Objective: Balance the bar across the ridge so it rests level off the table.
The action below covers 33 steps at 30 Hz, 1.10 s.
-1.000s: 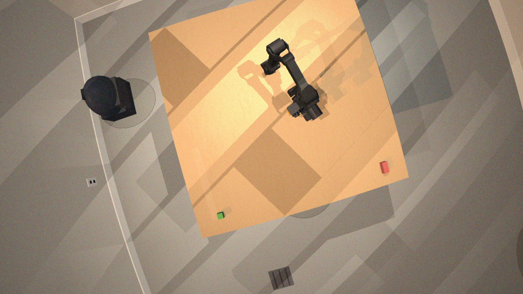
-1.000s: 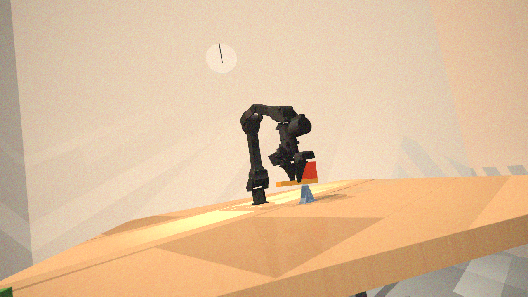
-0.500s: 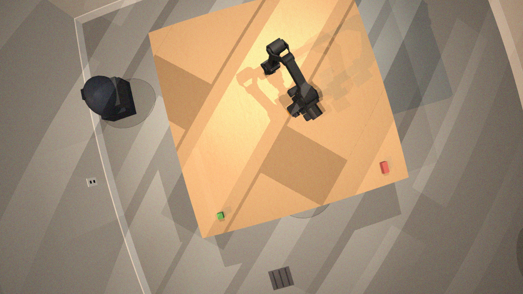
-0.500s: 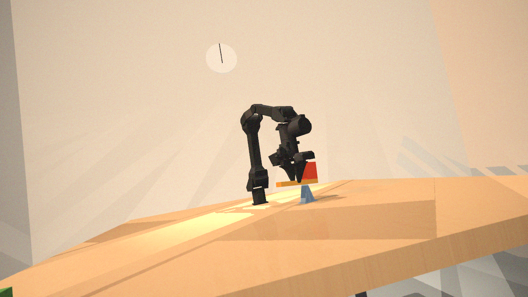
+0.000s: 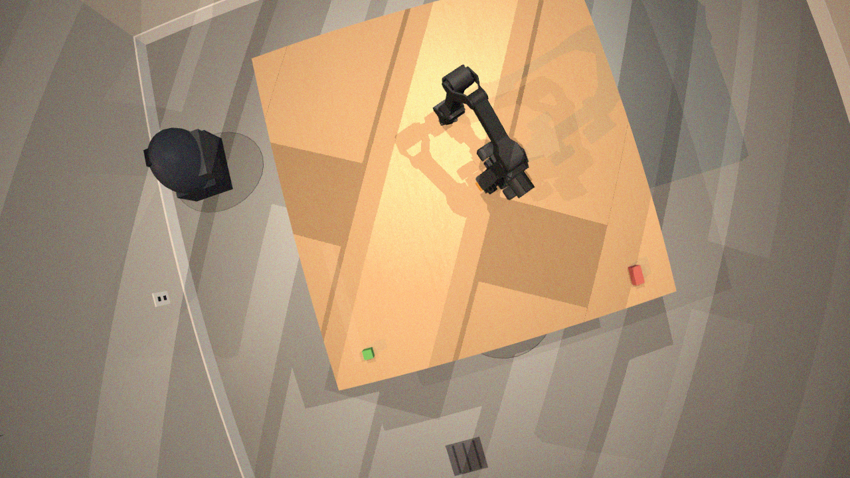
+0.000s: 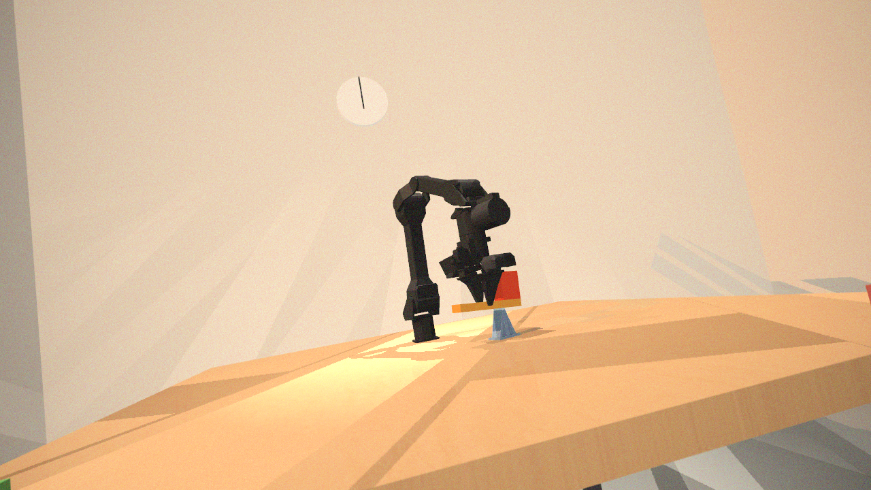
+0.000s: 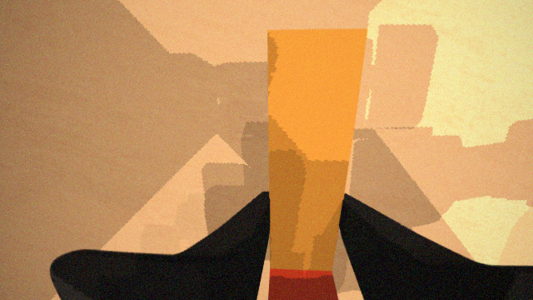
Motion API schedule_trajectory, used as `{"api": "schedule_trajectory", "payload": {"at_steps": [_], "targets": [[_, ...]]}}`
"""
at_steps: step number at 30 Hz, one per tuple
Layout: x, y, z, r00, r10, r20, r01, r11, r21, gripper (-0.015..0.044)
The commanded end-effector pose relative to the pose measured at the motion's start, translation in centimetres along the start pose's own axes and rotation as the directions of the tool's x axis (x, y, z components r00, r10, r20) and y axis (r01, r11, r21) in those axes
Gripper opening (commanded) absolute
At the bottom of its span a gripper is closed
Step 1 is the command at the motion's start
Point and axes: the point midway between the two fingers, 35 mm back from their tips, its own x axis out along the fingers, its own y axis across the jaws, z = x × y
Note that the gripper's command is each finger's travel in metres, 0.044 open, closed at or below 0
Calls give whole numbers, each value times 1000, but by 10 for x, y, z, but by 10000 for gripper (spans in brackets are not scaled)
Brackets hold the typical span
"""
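The orange bar (image 6: 469, 308) (image 7: 316, 96) carries a red block (image 6: 509, 287) (image 7: 304, 288) on one end. My gripper (image 6: 484, 303) (image 7: 303, 200) is shut on the bar, with one finger on each side, between the red block and the bare end. The blue-grey ridge (image 6: 502, 326) stands on the table under the block-side part of the bar. The bar looks roughly level and well above the table. I cannot tell whether it touches the ridge top or hangs just over it. In the top view the arm hides the ridge and nearly all of the bar.
On the table (image 5: 410, 297) (image 6: 548, 426), a small green cube (image 5: 368, 354) (image 6: 4, 485) lies near one corner and a separate red block (image 5: 636, 275) (image 6: 869, 295) near another, both far from the gripper. The arm's base (image 6: 424, 329) stands beside the ridge.
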Motion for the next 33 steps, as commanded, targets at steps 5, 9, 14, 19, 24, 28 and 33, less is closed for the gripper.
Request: {"api": "schedule_trajectory", "payload": {"at_steps": [5, 9, 14, 19, 24, 28, 33], "targets": [[2, 0, 0, 1000, -1, 0, 1, 1000, -3, 0], [2, 0, 0, 1000, -1, 0, 1, 1000, -3, 0], [3, 0, 0, 1000, -1, 0, 1, 1000, -3, 0], [3, 0, 0, 1000, -1, 0, 1, 1000, -3, 0], [4, 0, 0, 1000, -1, 0, 1, 1000, -3, 0], [4, 0, 0, 1000, -1, 0, 1, 1000, -3, 0], [4, 0, 0, 1000, -1, 0, 1, 1000, -3, 0]]}}
